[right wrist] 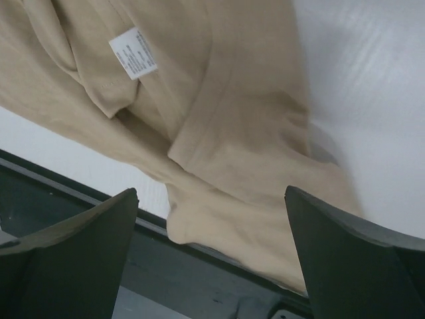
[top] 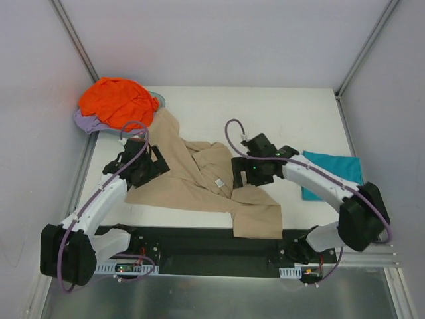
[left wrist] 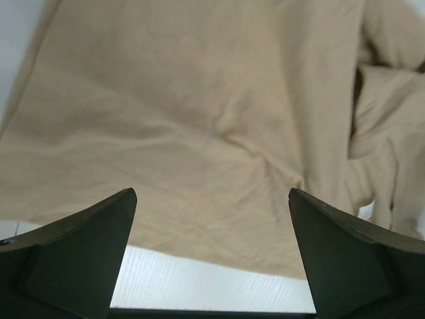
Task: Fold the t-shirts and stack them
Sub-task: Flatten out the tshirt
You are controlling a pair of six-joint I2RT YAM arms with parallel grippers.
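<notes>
While both sets of jaws stand wide apart with nothing between them, the left gripper [left wrist: 212,193] hangs over the left body of the tan t-shirt [left wrist: 199,119], and the right gripper [right wrist: 211,193] hangs over its near-right hem, close to the white care label [right wrist: 133,52]. Tan t-shirt: on the table [top: 265,113] between the arms, crumpled, lying diagonally, bunched at the centre, near corner draped over the dark base rail [top: 186,249]. Teal t-shirt [top: 332,169]: flat, apparently folded, at the right edge. Orange t-shirt [top: 116,100] and lavender t-shirt [top: 83,123]: heaped at the far left corner, not yet folded. Step in hand, as judged: spreading the tan shirt flat ahead of folding. Next move calls for each gripper to descend, pinch an edge, and draw outward to clear the bunching.
</notes>
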